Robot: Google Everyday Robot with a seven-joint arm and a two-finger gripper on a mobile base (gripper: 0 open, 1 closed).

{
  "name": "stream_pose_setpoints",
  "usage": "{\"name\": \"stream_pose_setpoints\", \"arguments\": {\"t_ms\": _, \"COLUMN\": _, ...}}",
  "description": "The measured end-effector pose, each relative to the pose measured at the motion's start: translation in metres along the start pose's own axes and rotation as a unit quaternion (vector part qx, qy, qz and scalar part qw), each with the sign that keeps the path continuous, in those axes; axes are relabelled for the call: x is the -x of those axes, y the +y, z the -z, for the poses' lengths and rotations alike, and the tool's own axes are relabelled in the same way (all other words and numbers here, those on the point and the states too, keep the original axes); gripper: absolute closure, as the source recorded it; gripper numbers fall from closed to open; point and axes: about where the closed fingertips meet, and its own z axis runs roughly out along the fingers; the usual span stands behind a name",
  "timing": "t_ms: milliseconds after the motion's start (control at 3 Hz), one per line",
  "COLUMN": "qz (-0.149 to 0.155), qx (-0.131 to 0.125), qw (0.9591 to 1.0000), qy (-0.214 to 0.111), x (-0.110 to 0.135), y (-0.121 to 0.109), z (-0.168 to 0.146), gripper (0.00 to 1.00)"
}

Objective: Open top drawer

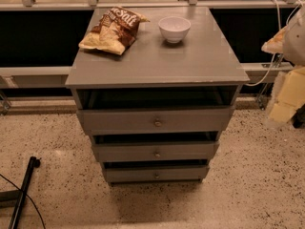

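A grey cabinet [157, 61] stands in the middle of the camera view with three drawers. The top drawer [119, 120] has a long flat front and a small round brass knob [157, 123]. Its front stands a little forward of the cabinet, with a dark gap above it under the top. My gripper [287, 92] is a blurred pale and yellowish shape at the right edge, level with the top drawer and well apart from it, to the right of the cabinet. It holds nothing that I can see.
Two narrower drawers [124, 152] [128, 174] sit below. A chip bag [114, 30] and a white bowl [174, 28] lie on the cabinet top. A black pole [21, 194] lies on the speckled floor at left. A white cable [269, 68] hangs at right.
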Motion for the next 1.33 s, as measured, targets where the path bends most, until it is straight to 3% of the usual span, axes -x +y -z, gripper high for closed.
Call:
{"name": "stream_pose_setpoints", "arguments": {"t_ms": 333, "qz": 0.000, "qx": 0.000, "qw": 1.0000, "qy": 0.000, "x": 0.000, "y": 0.000, "z": 0.000, "gripper": 0.00}}
{"name": "stream_pose_setpoints", "arguments": {"t_ms": 667, "qz": -0.002, "qx": 0.005, "qw": 0.9999, "qy": -0.009, "x": 0.001, "y": 0.003, "z": -0.027, "gripper": 0.00}}
{"name": "stream_pose_setpoints", "arguments": {"t_ms": 1000, "qz": 0.009, "qx": 0.028, "qw": 0.9966, "qy": -0.077, "x": 0.005, "y": 0.048, "z": -0.094, "gripper": 0.00}}
{"name": "stream_pose_setpoints", "arguments": {"t_ms": 1333, "qz": 0.000, "qx": 0.025, "qw": 0.9966, "qy": -0.079, "x": -0.001, "y": 0.050, "z": -0.097, "gripper": 0.00}}
